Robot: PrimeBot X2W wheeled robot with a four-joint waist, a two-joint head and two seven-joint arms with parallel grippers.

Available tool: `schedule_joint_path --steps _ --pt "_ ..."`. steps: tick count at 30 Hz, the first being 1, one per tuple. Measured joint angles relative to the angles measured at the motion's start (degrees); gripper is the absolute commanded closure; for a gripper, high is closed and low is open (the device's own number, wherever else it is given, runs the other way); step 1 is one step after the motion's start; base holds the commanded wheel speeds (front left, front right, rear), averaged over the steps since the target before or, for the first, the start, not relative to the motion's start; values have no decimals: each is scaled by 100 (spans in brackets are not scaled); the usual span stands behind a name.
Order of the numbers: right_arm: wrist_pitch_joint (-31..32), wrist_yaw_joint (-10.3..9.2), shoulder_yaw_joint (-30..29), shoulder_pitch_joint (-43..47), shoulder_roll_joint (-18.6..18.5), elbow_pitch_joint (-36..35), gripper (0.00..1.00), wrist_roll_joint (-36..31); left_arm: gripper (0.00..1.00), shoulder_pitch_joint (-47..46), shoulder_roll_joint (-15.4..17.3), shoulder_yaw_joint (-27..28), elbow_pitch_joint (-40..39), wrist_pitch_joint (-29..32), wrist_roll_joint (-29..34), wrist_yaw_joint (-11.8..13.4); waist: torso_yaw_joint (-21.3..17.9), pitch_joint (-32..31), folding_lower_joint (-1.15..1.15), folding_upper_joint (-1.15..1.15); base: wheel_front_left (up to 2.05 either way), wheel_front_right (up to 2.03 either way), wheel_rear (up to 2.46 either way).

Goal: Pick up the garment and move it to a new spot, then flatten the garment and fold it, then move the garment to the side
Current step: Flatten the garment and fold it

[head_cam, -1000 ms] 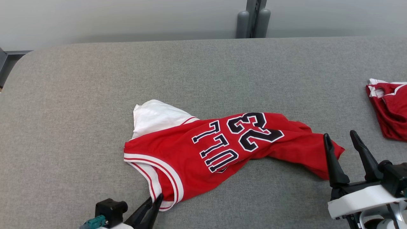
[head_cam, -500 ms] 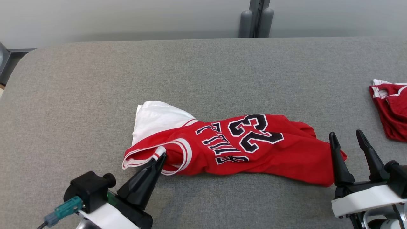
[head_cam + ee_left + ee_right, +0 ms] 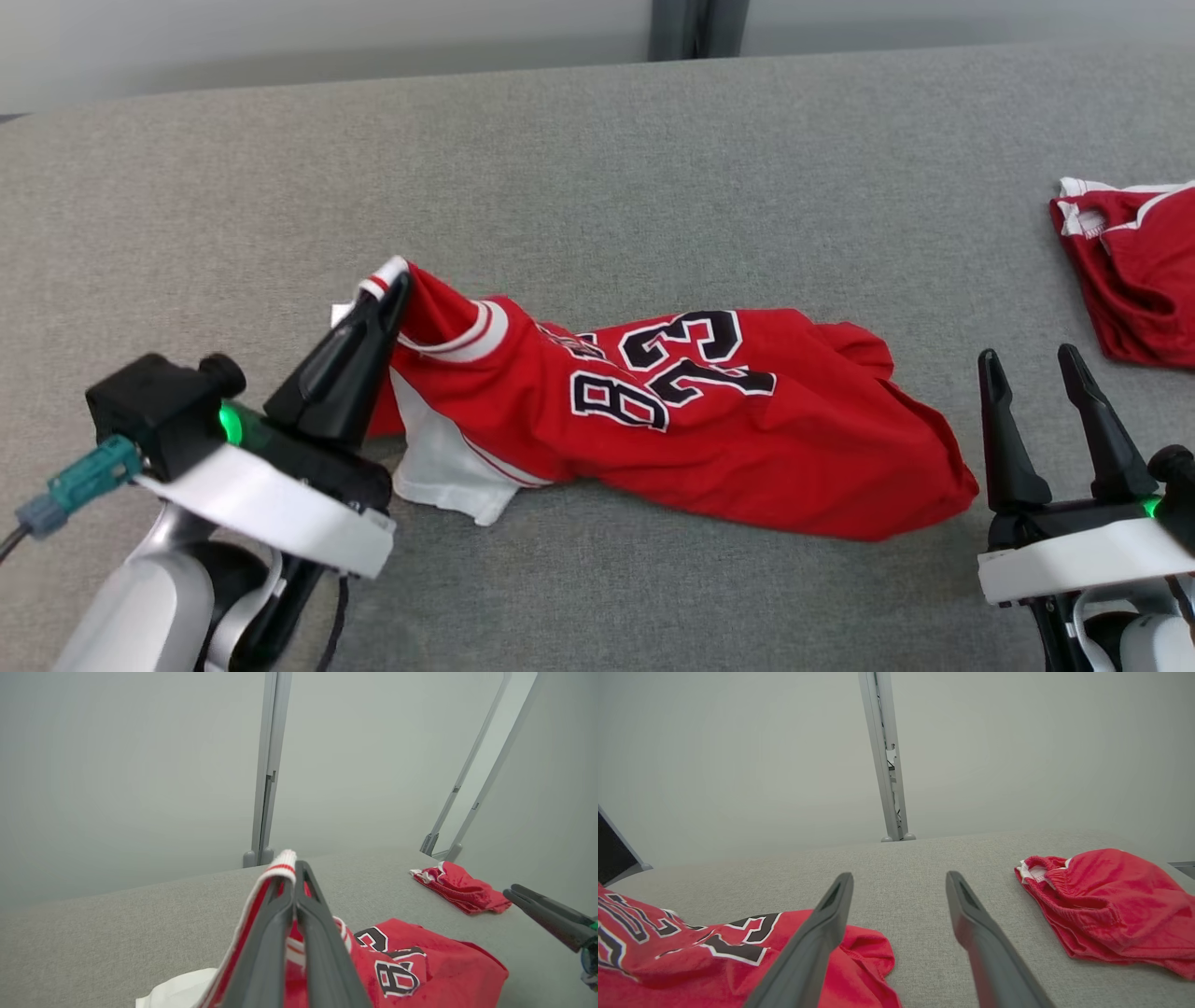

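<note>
Now the left hand point(image 3: 400, 278), centre left of the head view, is clamped on the striped trim of the jersey point(image 3: 747, 439), whose red body sprawls mid-frame on the grey surface point(image 3: 597, 140), while the right hand point(image 3: 1027, 353) gapes wide, empty, at lower right.

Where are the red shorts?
The red shorts lie at the head view's right edge on the grey table, beyond the right gripper, apart from the jersey.

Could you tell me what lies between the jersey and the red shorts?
Bare grey table between jersey and shorts, clearest in the right wrist view; the open right gripper points into that gap.
</note>
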Motion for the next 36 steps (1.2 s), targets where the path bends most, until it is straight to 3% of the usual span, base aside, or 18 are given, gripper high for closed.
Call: schedule_joint_path --steps 14,22,23,24,31,36 --pt "-222 0 166 -424 2 121 0 140 100 -2245 -409 338 3156 -730 -107 -179 -551 775 0 0 0 0 0" --pt "-377 0 192 -591 2 231 0 203 100 -3303 -463 379 5011 -1144 -110 -366 -764 1091 0 0 0 0 0" --pt "-388 0 187 -591 1 249 0 213 64 -3373 -481 376 5175 -1140 -166 -403 -773 1109 0 0 0 0 0" --pt "-396 0 179 -592 1 264 0 227 0 -3435 -479 352 5342 -1067 -209 -438 -778 1116 0 0 0 0 0" --pt "-445 0 29 -581 3 293 0 175 0 -3404 -346 267 5506 -1807 -38 -501 -644 977 0 0 0 0 0" --pt "-382 0 -44 -504 4 227 0 29 0 -2744 -330 380 4899 -2183 116 -256 -464 771 0 0 0 0 0"
